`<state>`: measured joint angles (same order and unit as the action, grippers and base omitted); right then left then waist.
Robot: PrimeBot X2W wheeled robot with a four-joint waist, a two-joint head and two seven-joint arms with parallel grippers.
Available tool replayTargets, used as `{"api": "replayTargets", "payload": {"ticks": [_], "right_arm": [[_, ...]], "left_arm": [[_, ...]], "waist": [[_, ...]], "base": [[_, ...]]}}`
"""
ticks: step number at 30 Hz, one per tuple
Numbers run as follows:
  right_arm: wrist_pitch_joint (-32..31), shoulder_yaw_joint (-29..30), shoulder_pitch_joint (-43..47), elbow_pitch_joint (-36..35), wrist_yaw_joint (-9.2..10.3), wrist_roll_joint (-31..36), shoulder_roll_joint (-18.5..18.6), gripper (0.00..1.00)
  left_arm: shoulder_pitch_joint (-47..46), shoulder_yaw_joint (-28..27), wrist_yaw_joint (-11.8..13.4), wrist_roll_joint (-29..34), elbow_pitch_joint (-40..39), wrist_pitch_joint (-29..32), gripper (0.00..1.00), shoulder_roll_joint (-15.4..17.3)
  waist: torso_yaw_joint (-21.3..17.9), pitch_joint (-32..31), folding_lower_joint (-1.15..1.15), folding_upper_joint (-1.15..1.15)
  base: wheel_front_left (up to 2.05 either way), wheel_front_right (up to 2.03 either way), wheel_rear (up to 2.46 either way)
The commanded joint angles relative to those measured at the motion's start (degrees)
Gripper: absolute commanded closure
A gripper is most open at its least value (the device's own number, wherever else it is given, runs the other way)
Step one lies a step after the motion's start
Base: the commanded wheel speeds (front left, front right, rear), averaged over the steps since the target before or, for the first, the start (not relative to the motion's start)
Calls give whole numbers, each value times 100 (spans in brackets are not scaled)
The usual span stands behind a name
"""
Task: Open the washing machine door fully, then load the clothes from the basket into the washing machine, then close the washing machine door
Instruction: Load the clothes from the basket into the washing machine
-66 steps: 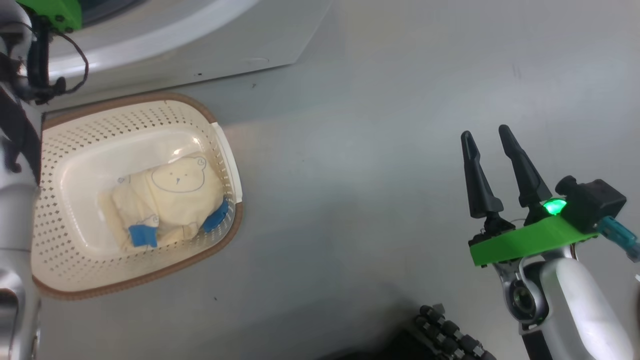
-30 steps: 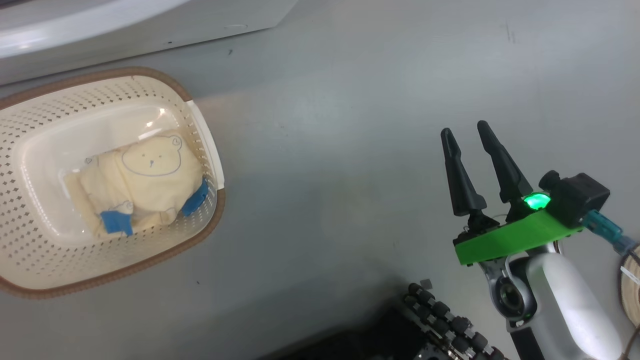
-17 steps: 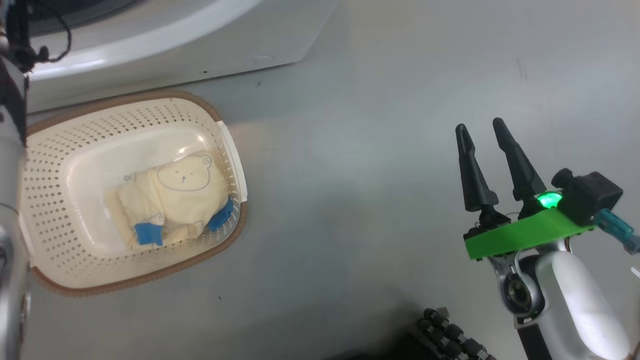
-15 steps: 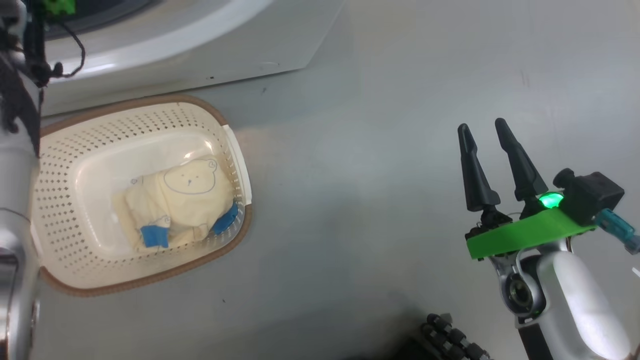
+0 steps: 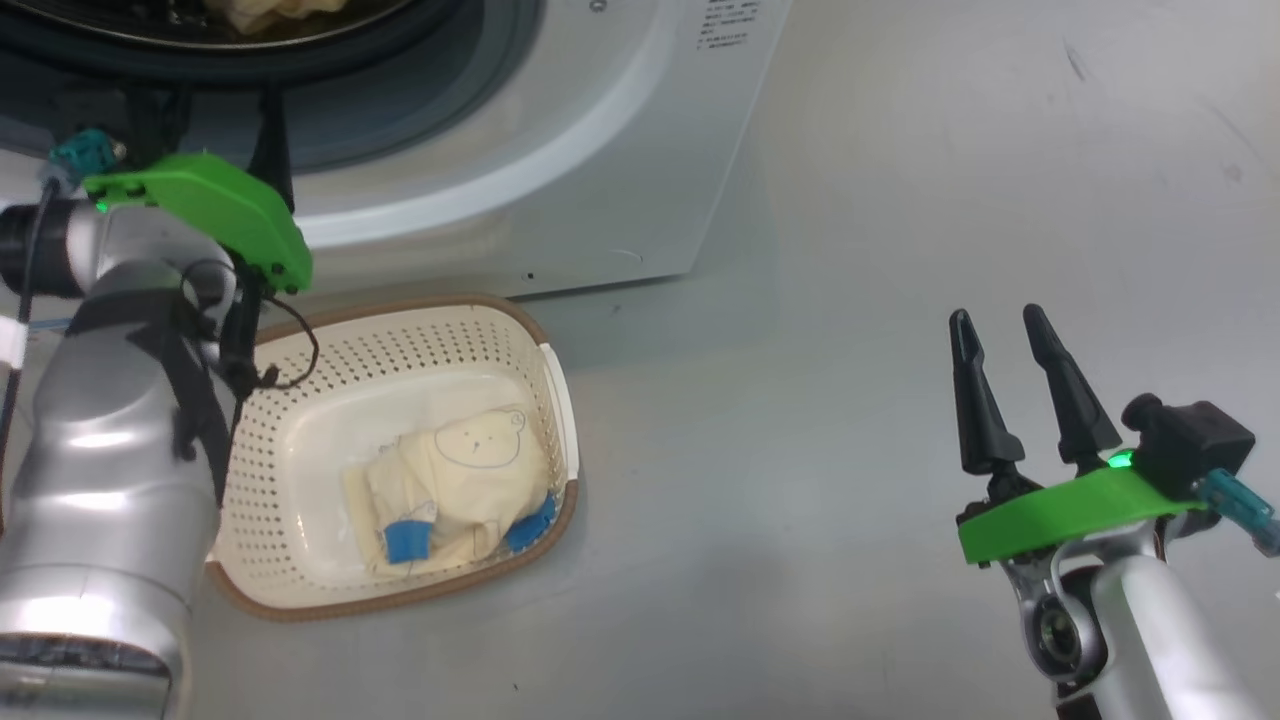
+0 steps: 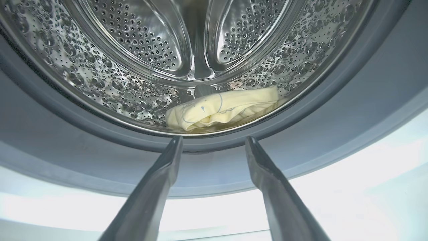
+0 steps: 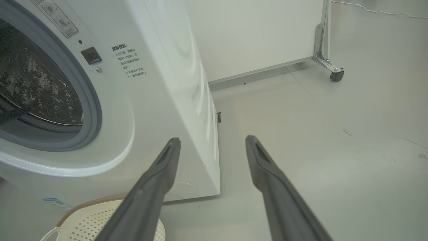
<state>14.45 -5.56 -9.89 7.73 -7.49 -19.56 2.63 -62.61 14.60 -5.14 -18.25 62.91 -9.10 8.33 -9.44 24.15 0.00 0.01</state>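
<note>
Clothes (image 5: 455, 485): some in basket (image 5: 420, 330), some in drum (image 6: 83, 83); L gripper (image 6: 212, 142) empty.

Grey floor (image 5: 800, 450) w/ basket (image 5: 400, 340) & washing machine (image 5: 620, 130) on it.

Left gripper (image 6: 213, 140) and right gripper (image 5: 995, 320) both gape wide, holding nothing.

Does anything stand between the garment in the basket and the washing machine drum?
Only the left gripper, jaws open and empty, hangs before the drum mouth. Otherwise nothing visible: the garment lies uncovered in the basket.
</note>
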Motion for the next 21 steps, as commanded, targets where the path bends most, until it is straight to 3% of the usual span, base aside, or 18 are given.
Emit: {"api": "replayTargets", "payload": {"ticks": [1, 7, 15, 21], "right_arm": [[55, -63, 111, -151, 0, 61, 61, 0], [55, 6, 465, -158, 0, 85, 119, 0], [55, 2, 767, -216, 0, 115, 166, 0], [45, 10, 872, -324, 0, 138, 206, 0]], "left_arm": [[132, -115, -33, -73, -266, -88, 0, 204], [1340, -191, 21, -262, -1054, -229, 0, 290], [2822, -358, 335, -445, -2720, -167, 0, 473], [4220, -518, 901, -433, -4603, 37, 0, 663]], "waist": [[249, -418, 0, -1], [445, -999, 0, -1], [511, -1419, 0, -1], [504, -1639, 0, -1]], "base": [[0, 0, 0], [0, 0, 0], [0, 0, 0], [0, 0, 0]]}}
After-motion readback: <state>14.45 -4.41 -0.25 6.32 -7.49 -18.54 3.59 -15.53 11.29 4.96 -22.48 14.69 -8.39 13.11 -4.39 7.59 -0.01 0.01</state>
